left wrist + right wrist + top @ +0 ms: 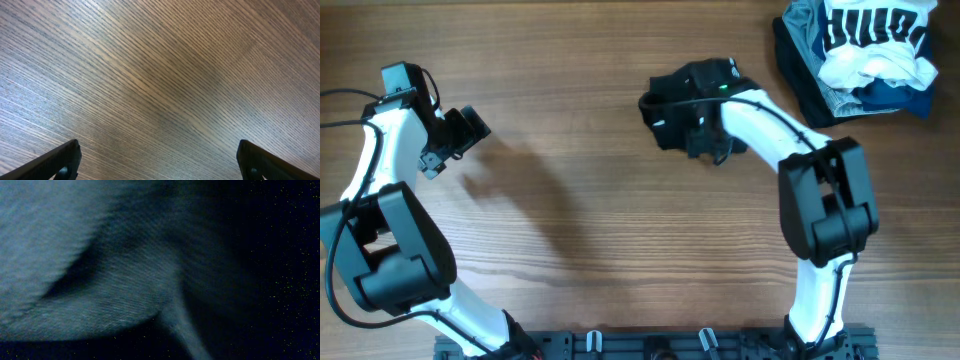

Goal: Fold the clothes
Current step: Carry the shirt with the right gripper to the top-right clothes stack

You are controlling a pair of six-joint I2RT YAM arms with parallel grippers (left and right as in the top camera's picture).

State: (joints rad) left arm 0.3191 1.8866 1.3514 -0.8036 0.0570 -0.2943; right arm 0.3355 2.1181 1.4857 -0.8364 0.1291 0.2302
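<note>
Bunched clothes (125, 295) smother right gripper (682, 118) at twelve o'clock, clench unknowable, risking a snag; left gripper (160, 161) gapes empty

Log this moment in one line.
left claw: open, over table | right claw: at bunched black garment, grip unseen

Below the left gripper (157, 150), the table (160, 75) is fine-grained wood — faintly sheened. Against the right gripper (692, 128), the black garment (125, 300) is cloth — finely woven, matt.

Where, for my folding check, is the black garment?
Overhead, upper middle: the black garment lies bunched at the tip of the right arm, left of the clothes pile.
</note>
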